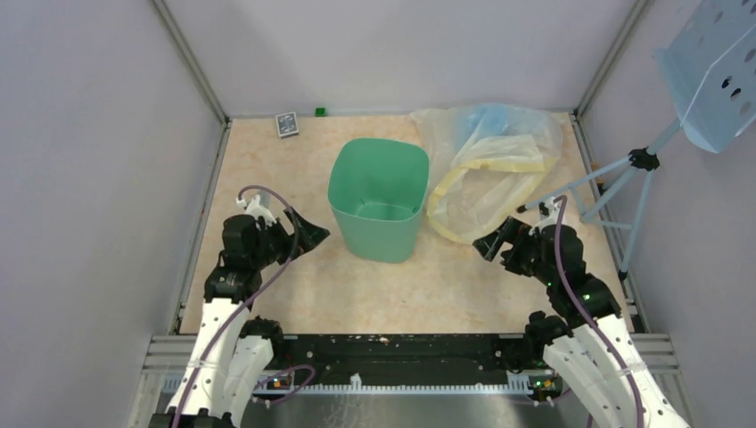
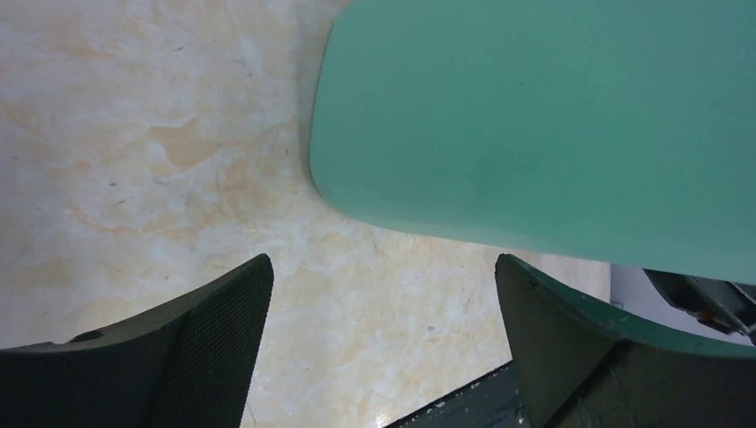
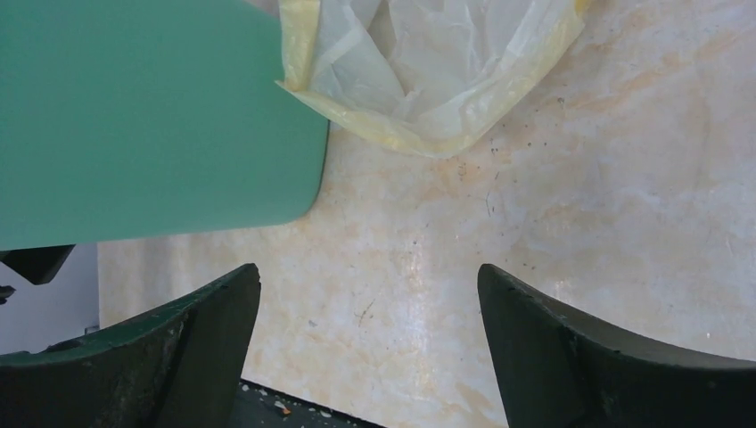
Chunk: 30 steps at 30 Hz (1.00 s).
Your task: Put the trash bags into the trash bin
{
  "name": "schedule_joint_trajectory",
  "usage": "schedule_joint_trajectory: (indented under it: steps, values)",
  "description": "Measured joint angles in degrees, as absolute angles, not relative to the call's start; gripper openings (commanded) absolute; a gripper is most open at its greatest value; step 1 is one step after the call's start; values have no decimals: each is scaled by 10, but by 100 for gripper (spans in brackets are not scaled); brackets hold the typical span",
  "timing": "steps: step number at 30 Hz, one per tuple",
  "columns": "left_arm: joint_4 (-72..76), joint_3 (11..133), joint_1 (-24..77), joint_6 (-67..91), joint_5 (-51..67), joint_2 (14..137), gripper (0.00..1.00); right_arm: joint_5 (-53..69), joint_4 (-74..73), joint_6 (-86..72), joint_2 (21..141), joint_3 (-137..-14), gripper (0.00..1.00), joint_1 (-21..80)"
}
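Note:
The mint-green trash bin (image 1: 378, 196) stands upright and open-topped mid-table; its wall fills the upper right of the left wrist view (image 2: 535, 116) and shows in the right wrist view (image 3: 152, 116). A patch of the blue trash bag (image 1: 493, 118) shows at the back right, under or inside a clear yellow-banded bag (image 1: 486, 183) that lies against the bin's right side (image 3: 428, 62). My left gripper (image 1: 312, 236) hovers just left of the bin, open and empty (image 2: 383, 267). My right gripper (image 1: 492, 242) sits right of the bin near the clear bag's front edge, open and empty (image 3: 368, 272).
A small card box (image 1: 286, 124) and a green cube (image 1: 320, 111) lie at the back wall. A light-blue tripod (image 1: 624, 183) with a perforated panel (image 1: 718, 71) stands at the right edge. Grey walls enclose the table on three sides.

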<state>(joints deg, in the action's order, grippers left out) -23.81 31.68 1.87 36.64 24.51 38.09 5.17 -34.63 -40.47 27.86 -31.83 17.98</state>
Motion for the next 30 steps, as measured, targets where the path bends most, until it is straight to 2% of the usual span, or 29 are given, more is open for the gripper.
schedule_joint_trajectory:
  steps: [4,7,9,11,16,21,30]
  values:
    - [-198,276,19,380,292,355,99,69,-328,-390,288,-317,88,180]
    - [-140,226,19,401,345,339,99,103,-295,-374,306,-314,74,180]
    - [-98,192,19,419,381,331,99,143,-261,-360,324,-308,82,180]
    - [-62,161,22,434,404,319,99,193,-216,-350,341,-296,83,183]
    - [13,110,43,456,425,278,99,244,-95,-319,364,-249,73,229]
    - [110,65,71,475,415,278,99,237,40,-308,427,-222,73,273]
    - [275,50,88,484,360,409,97,196,218,-264,625,-253,72,355]
